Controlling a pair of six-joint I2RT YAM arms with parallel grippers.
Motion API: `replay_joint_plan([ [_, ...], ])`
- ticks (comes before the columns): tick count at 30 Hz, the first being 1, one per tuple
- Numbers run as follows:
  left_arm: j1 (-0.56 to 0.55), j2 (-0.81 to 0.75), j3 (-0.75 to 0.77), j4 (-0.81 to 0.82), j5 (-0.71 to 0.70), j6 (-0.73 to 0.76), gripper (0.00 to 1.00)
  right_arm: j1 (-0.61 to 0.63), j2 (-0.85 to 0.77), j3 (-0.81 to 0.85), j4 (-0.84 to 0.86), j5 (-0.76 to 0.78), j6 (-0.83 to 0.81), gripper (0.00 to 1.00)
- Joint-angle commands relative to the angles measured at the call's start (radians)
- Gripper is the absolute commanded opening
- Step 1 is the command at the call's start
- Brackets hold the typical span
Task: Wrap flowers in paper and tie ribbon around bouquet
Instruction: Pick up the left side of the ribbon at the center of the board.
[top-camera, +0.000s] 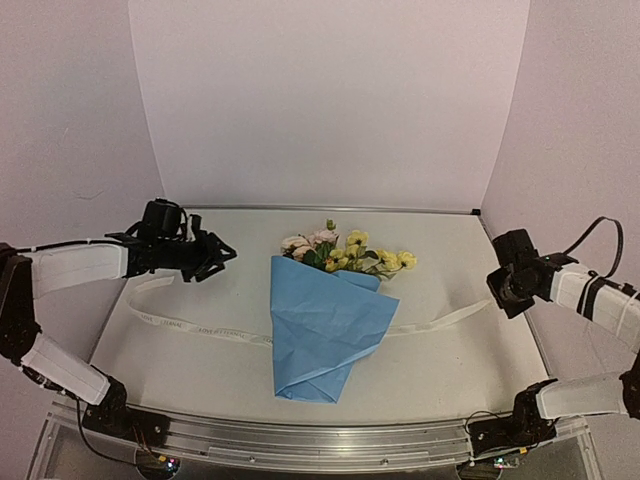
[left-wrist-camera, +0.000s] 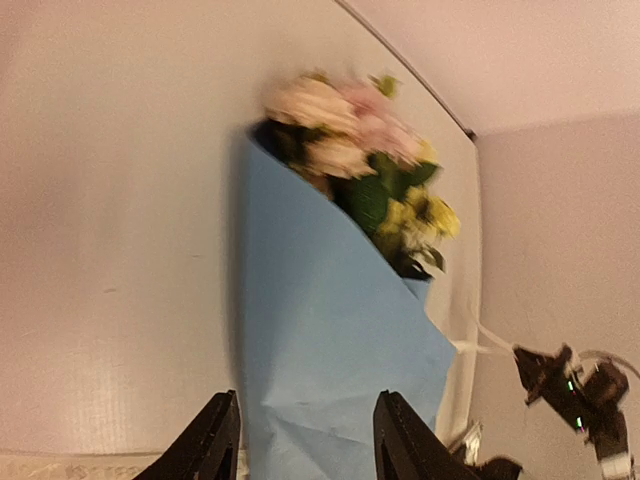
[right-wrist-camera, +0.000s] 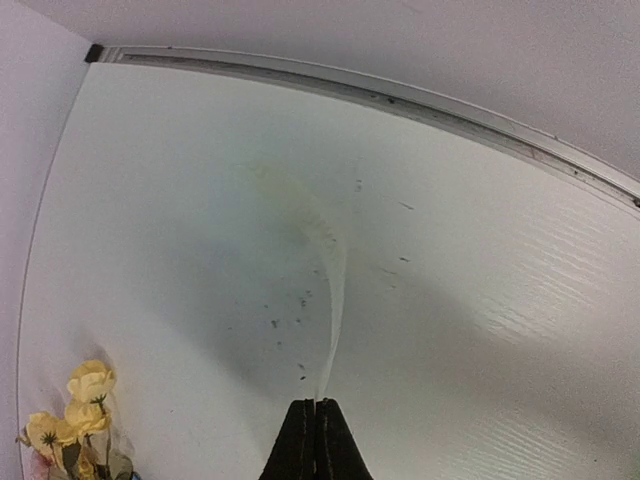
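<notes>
- Blue paper (top-camera: 325, 330), lightly creased, is folded into a cone around the flowers (top-camera: 345, 255). This bouquet (top-camera: 315, 290) lies flat in the middle of the table (top-camera: 450, 250), tip toward 6 o'clock and wide rim toward 12.
- Pale pink blossoms show at the rim's 11 o'clock side and yellow ones toward 2 o'clock, with dark green leaves between them.
- Cream-white ribbon (top-camera: 200, 328) runs across the table. One length trails toward 9 o'clock and curls back there; the other reaches toward 3 o'clock.
- The cone lies over the ribbon's middle and hides it.
- White walls (top-camera: 330, 100) close the table in, and a metal rail (top-camera: 320, 440) runs along 6 o'clock.
- The left gripper (top-camera: 225, 255) hangs at the bouquet's 10 o'clock, near it but apart. Its jaws are spread with nothing between them, and its wrist view shows the cone beyond the gap.
- The right gripper (right-wrist-camera: 315, 405) sits at the bouquet's 3 o'clock, well apart from the cone. Its jaws are pressed together, pinching the ribbon's end; a blurred strip rises from them toward 12.
</notes>
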Motion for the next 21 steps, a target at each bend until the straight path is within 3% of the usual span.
replay_joint_plan([
  [1, 0.142, -0.2, -0.105, -0.23, -0.351, -0.07, 0.51, 0.098, -0.001, 0.095, -0.026, 0.131, -0.076, 0.0],
  [5, 0.207, -0.287, -0.134, -0.37, -0.622, -0.095, 0.54, 0.17, 0.053, 0.167, -0.026, 0.154, -0.132, 0.0],
  [7, 0.254, -0.29, -0.144, -0.374, -0.666, -0.099, 0.56, 0.199, 0.079, 0.199, -0.025, 0.159, -0.164, 0.0],
  [16, 0.485, -0.034, -0.12, -0.261, -0.655, -0.011, 0.54, 0.252, 0.111, 0.247, 0.012, 0.098, -0.268, 0.0],
  [21, 0.525, 0.135, -0.041, -0.254, -0.656, 0.028, 0.51, 0.267, 0.09, 0.243, 0.029, 0.052, -0.291, 0.0],
])
